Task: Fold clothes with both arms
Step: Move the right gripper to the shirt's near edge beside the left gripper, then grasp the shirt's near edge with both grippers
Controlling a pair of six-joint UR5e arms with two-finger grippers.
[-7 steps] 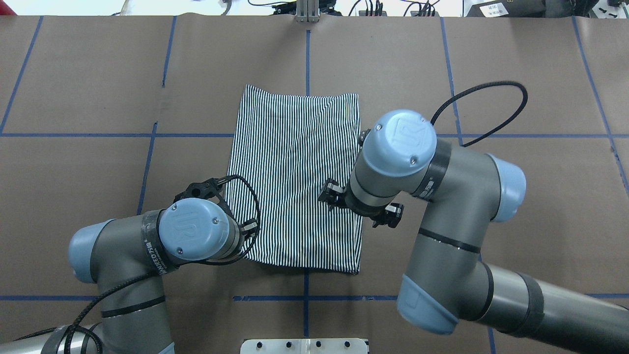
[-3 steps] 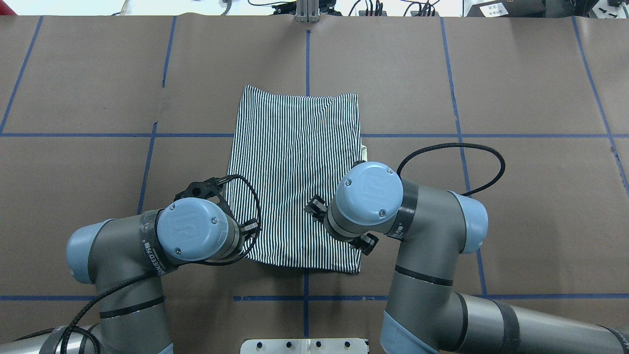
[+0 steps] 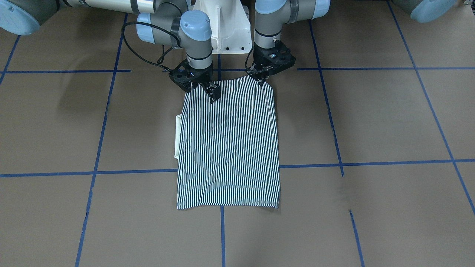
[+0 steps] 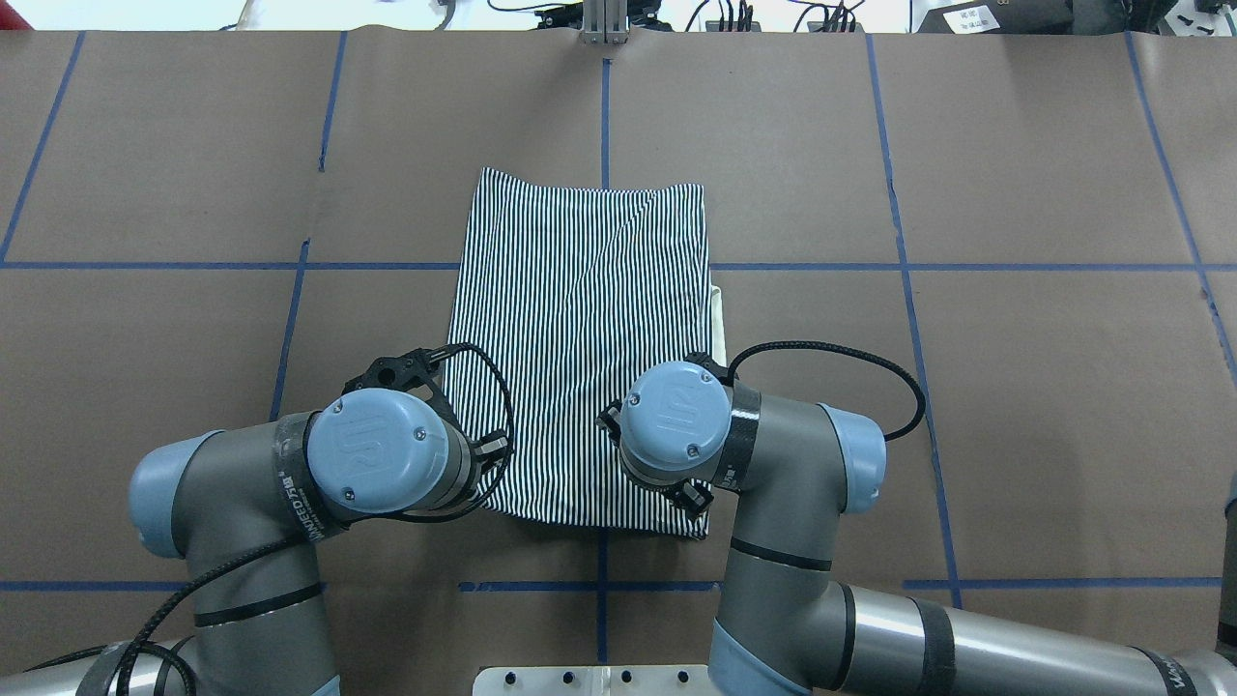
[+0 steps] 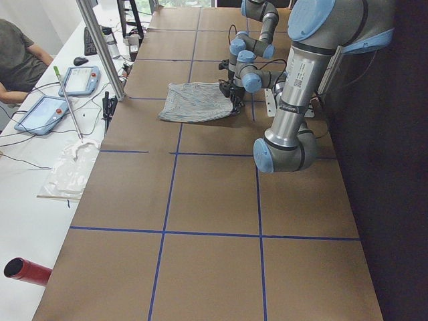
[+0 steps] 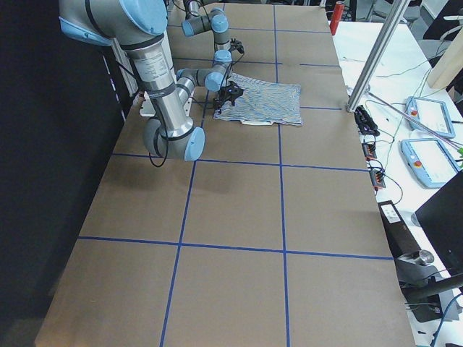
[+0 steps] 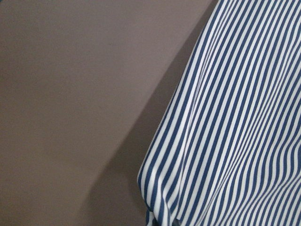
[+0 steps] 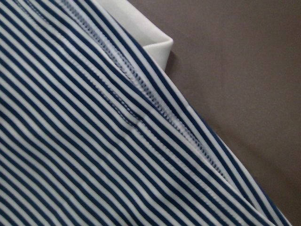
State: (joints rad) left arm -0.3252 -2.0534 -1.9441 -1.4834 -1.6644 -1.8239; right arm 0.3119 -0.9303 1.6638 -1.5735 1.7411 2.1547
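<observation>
Across the brown paper-covered table [image 4: 193, 145] with blue tape lines lies the folded navy-and-white striped polo shirt [image 4: 580, 319], centred. Its robot-side corner seems clamped by the left black two-finger gripper [image 3: 261, 78]. The right black two-finger gripper [image 3: 212, 94] sits at the same edge; it is open.

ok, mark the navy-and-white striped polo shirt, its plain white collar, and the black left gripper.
striped polo shirt [image 4: 580, 329]: overhead view, middle.
white collar [image 3: 178, 137]: front-facing view, exposed edge.
black left gripper [image 3: 262, 80]: front-facing view, between fingertips.

1 striped polo shirt [image 4: 580, 338]. 2 robot arms: left arm [image 4: 232, 493], right arm [image 4: 788, 454]. 2 teach pendants at 10 o'clock, left side view: near pendant [image 5: 41, 114], far pendant [image 5: 79, 79]. 1 person [image 5: 17, 60]. 1 red cylinder [image 5: 27, 271], 7 o'clock.
</observation>
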